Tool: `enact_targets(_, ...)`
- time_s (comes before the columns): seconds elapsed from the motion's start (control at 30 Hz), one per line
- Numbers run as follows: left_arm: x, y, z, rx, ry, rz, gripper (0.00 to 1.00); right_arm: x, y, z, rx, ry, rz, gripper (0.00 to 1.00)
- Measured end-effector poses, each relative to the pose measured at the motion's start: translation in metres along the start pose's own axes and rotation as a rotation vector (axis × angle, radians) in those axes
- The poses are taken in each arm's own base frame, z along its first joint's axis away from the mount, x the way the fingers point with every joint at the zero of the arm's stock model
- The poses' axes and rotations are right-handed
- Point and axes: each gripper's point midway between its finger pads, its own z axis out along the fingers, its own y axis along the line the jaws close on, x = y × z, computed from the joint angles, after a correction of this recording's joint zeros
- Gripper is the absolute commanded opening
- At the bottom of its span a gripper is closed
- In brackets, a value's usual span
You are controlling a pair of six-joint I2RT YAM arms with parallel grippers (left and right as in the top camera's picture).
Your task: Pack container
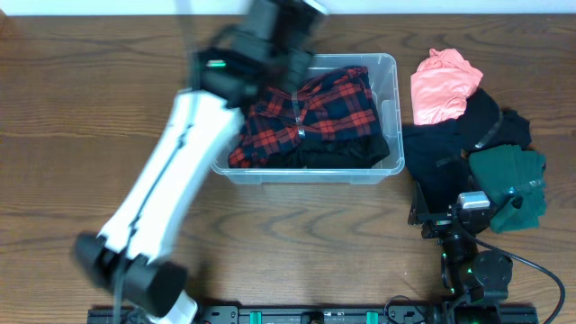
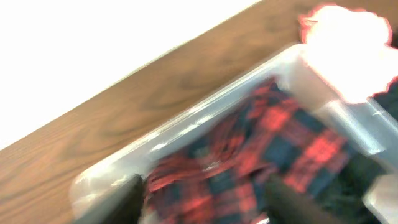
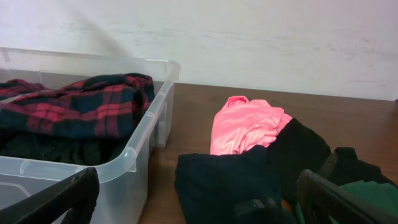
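The container (image 1: 306, 175) is a clear bin at the table's middle, holding a red plaid shirt (image 1: 315, 103) on top of a black garment (image 1: 346, 151). My left arm is blurred in motion, and its gripper (image 1: 270, 67) hovers over the bin's far left part. In the left wrist view the gripper (image 2: 208, 205) is open and empty well above the plaid shirt (image 2: 273, 143) and the bin's rim (image 2: 186, 124). My right gripper (image 3: 202, 208) is open and empty, low at the front right, facing the bin (image 3: 134, 162) and the clothes pile.
A pile of clothes lies right of the bin: a pink garment (image 1: 443, 83), a black garment (image 1: 450, 148) and a green garment (image 1: 515, 184). The pink (image 3: 245, 127) and black (image 3: 230, 180) ones lie just ahead of my right gripper. The right arm's base (image 1: 472, 270) stands at the front edge.
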Motion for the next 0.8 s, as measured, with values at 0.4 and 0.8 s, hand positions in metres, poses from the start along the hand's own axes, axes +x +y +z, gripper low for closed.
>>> enact_targets(0.4, 0.089, 0.166, -0.036, -0.320, 0.186, -0.382, 0.98, 0.000, 0.000, 0.000, 0.000, 0.000, 0.000, 0.99)
enact_targets(0.8, 0.148, 0.204, -0.020, -0.369, 0.345, -0.524, 0.98, 0.000, 0.000, 0.000, 0.000, 0.000, 0.000, 0.99)
